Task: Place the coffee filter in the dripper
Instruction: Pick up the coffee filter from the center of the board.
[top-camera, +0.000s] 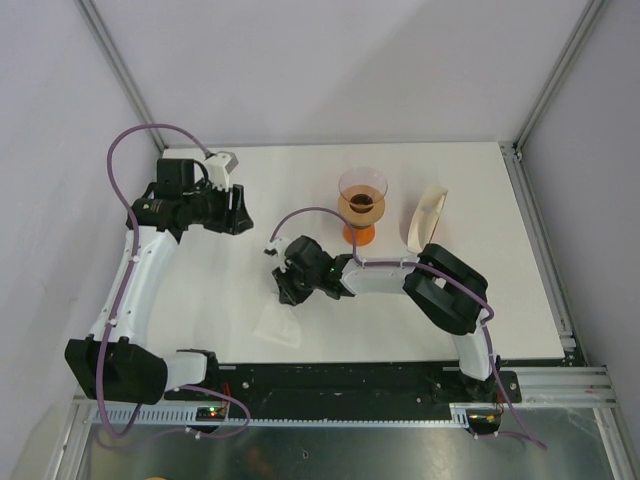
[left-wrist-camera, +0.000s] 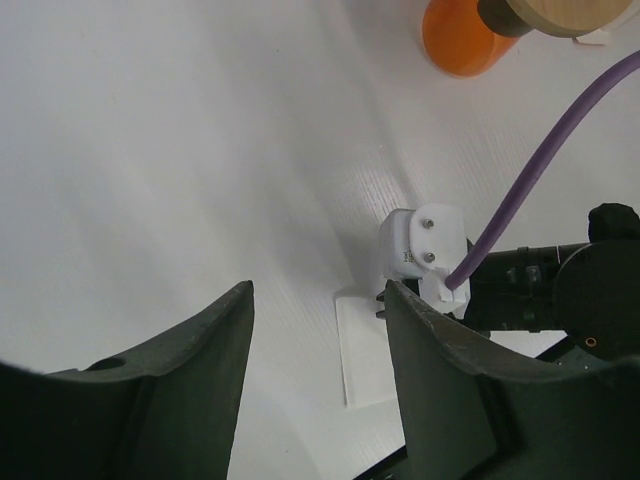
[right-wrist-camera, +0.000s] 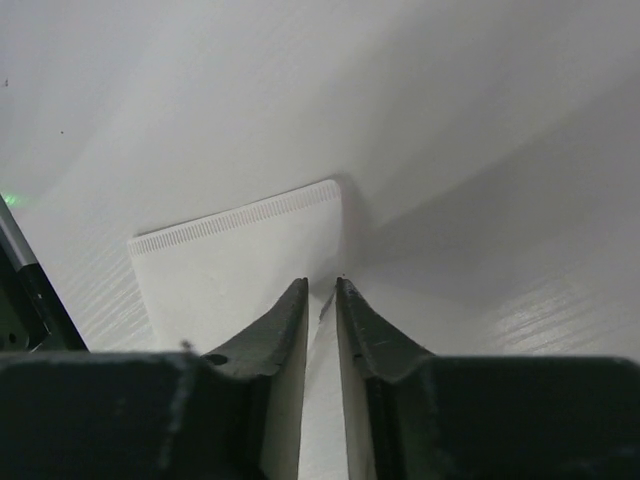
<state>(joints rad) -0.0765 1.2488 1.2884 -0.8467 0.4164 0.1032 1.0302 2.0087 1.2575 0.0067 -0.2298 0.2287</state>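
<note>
From above, the coffee filter (top-camera: 277, 326) lies flat on the table (top-camera: 500, 290) near the front edge, just under the right gripper (top-camera: 286, 294), well apart from the dripper (top-camera: 362, 186) standing on the orange beaker (top-camera: 360, 236); the left gripper (top-camera: 240, 211) hangs to the left. In the left wrist view its jaws stand wide apart around nothing. In the right wrist view the fingers (right-wrist-camera: 275, 330) are drawn to a narrow slit at the filter's edge; whether they pinch the paper I cannot tell.
</note>
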